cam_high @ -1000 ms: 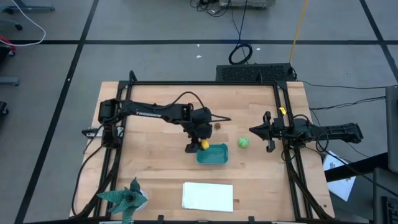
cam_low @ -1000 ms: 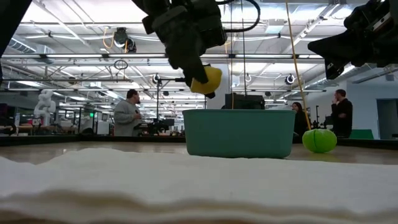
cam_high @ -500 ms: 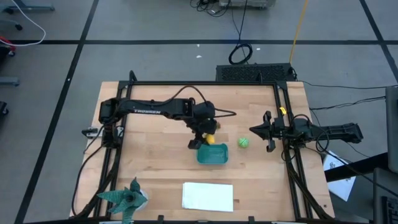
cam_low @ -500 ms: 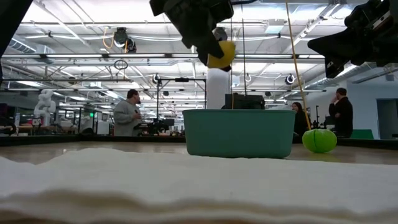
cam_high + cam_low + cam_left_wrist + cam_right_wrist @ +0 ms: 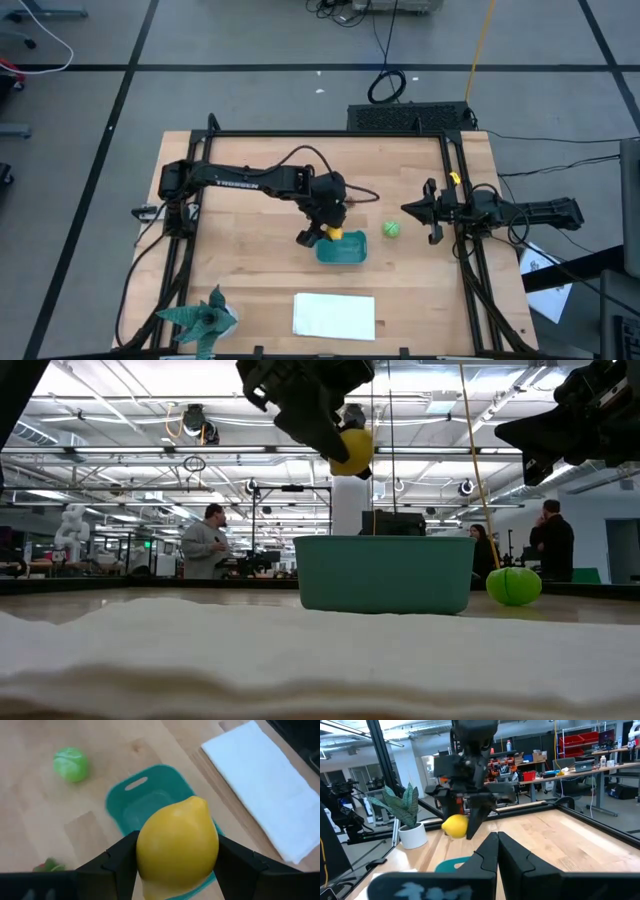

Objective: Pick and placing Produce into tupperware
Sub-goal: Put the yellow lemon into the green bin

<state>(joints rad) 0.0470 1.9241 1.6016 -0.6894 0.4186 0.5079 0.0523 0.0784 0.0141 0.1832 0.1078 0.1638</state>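
My left gripper [image 5: 327,228] is shut on the yellow lemon [image 5: 177,842] and hangs over the left part of the teal tub [image 5: 343,250]. The low view shows the lemon [image 5: 351,450] well above the tub's rim [image 5: 385,541]. The green round piece [image 5: 392,229] rests on the table, right of the tub, also seen in the left wrist view [image 5: 71,764]. A small reddish piece [image 5: 47,866] lies on the table at the edge of the left wrist view. My right gripper [image 5: 432,213] waits shut near the table's right edge, holding nothing. My left gripper pinches the lemon between its two fingers [image 5: 122,862], one on each side of the lemon's belly [image 5: 150,855]. The fingers come from above, slanting down. The lemon is lifted clear, over the tub's inside [image 5: 150,810], its pointed tip [image 5: 200,802] facing away from the wrist.
A flat white sheet [image 5: 334,315] lies near the table's near edge. A green potted plant [image 5: 200,320] stands at the near left corner. A black metal frame [image 5: 330,134] rims the table. People stand in the room beyond [image 5: 205,540].
My left gripper, still shut on the lemon, has risen and moved slightly toward the table's right, staying over the left part of the tub. The lemon went up with it. Tub, green piece and right arm have stayed put.
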